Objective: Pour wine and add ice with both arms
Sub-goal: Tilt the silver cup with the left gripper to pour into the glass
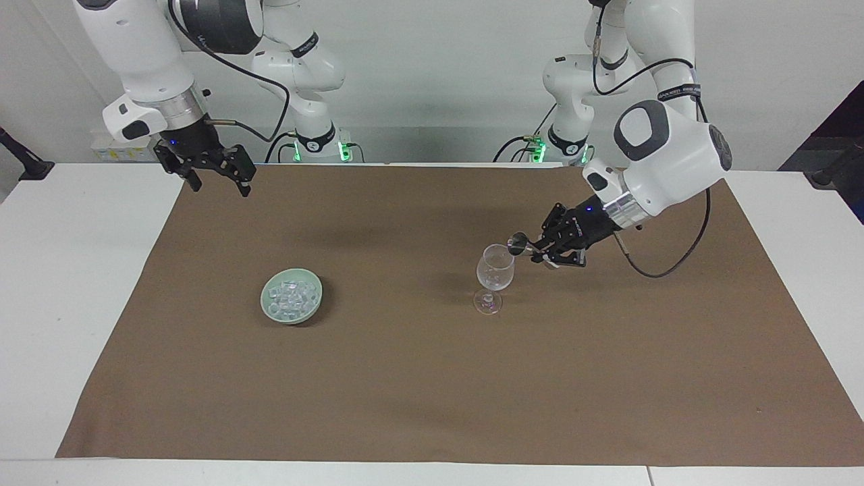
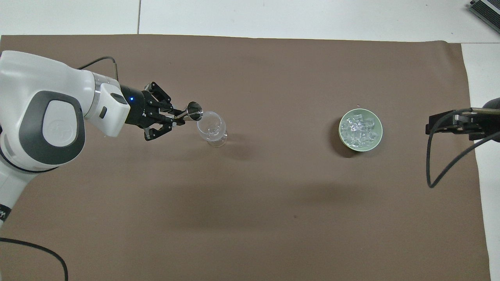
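**Jigger at the rim of the glass**

Metal shows at the tip of the left gripper (image 1: 538, 250): we see it clamped on the handle of a small steel jigger (image 2: 194, 111), whose cup sits at the rim of the stemmed glass (image 1: 495, 273), on the side toward the left arm's end of the table. Whether cup and rim touch we cannot tell. The glass stands upright on the brown mat (image 1: 418, 378), just ahead of the fingertips. The mat around the glass is bare, so we have wide room on every side of this gripper except toward the glass, and the mat's edges lie well away from it.

The right gripper (image 1: 217, 182) waits with its fingers spread and nothing between them, over the mat's edge at the right arm's end, where brown mat meets white table (image 1: 61, 283). The ice (image 1: 292, 294) lies heaped in a pale green bowl (image 2: 343, 139), well apart from both grippers, between the right gripper and the glass, with bare mat all around it.
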Available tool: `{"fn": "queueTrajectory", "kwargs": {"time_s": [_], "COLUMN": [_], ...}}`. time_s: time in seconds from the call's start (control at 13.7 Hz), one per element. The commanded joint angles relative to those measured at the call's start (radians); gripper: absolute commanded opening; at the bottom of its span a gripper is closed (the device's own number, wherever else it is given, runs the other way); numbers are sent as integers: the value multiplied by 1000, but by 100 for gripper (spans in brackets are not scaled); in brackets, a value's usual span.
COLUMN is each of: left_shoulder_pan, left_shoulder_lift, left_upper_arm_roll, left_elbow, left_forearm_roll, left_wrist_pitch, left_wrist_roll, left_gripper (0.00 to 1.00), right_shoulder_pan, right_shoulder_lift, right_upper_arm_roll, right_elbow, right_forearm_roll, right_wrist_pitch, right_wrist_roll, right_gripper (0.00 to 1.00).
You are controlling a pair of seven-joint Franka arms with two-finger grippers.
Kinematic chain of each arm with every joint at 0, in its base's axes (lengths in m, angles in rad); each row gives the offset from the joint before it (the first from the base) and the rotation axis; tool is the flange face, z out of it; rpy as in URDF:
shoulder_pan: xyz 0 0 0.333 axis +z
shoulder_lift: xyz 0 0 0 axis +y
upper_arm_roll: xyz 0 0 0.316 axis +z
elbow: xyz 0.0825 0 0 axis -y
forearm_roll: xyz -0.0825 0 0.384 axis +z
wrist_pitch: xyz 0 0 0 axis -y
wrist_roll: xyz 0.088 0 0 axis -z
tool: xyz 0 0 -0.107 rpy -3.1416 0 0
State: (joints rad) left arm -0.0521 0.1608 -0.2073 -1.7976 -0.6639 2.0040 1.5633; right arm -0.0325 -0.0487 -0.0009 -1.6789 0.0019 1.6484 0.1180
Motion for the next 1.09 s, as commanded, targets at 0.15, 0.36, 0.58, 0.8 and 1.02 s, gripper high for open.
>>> {"fn": "queueTrajectory", "kwargs": {"time_s": [0.15,0.36,0.58,0.8,1.02], "left_shoulder_pan": [-51,-57,-60,-74,-92], "left_shoulder_lift": [-14,-26,-37,-37,-37], "left_upper_arm_roll": [16,19,19,17,19], "left_elbow": [-3,-3,-3,-5,-3], "left_forearm_roll": [70,90,130,178,260], "left_wrist_pitch": [29,29,29,29,27], "left_wrist_roll": [-92,-114,-157,-210,-288], "left_gripper": [0,0,0,0,0], "right_shoulder_pan": [-9,-9,-9,-9,-9], "right_shoulder_lift": [-14,-14,-14,-14,-14], "right_upper_arm_roll": [1,1,1,1,1], "right_elbow": [-8,-8,-8,-8,-8], "right_forearm_roll": [29,29,29,29,29], "right_wrist_pitch": [5,5,5,5,5], "right_wrist_roll": [-26,-26,-26,-24,-26], "right_gripper": [100,100,100,100,100]}}
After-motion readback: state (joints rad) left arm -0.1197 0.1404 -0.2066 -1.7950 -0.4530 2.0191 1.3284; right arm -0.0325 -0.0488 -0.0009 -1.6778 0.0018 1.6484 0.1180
